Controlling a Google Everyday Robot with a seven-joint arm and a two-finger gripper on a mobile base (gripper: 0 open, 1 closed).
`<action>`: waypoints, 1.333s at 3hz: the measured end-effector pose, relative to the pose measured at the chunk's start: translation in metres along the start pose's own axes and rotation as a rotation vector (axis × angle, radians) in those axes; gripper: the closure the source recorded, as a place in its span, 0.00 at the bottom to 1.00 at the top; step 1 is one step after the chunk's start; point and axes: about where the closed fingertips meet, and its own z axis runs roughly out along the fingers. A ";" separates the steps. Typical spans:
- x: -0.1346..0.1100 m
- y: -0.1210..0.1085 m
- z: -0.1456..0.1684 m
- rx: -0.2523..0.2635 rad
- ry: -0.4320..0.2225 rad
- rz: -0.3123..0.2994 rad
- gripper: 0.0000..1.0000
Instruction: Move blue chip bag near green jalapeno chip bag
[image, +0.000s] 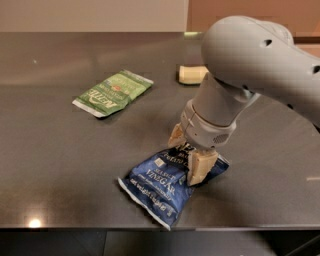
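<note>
Blue chip bag (159, 189) reading "VINEGAR", pincer (186, 160) closing on its top end, green jalapeno chip bag (112, 92) well apart

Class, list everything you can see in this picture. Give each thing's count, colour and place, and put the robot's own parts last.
blue chip bag: one, dark navy with white lettering, flat near the table's front edge, centre.
green jalapeno chip bag: one, light green, flat at back left, apart from the blue bag.
pale yellow lump: one, pale yellow, back centre, partly behind the arm.
table: one, dark and glossy, under everything.
arm: one, grey, reaching in from the right.
gripper: one, tan, down at the blue chip bag's upper end.
</note>
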 end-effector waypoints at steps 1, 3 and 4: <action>-0.004 -0.012 -0.013 0.032 0.000 0.047 0.87; -0.024 -0.057 -0.050 0.175 -0.022 0.128 1.00; -0.036 -0.089 -0.057 0.277 -0.057 0.154 1.00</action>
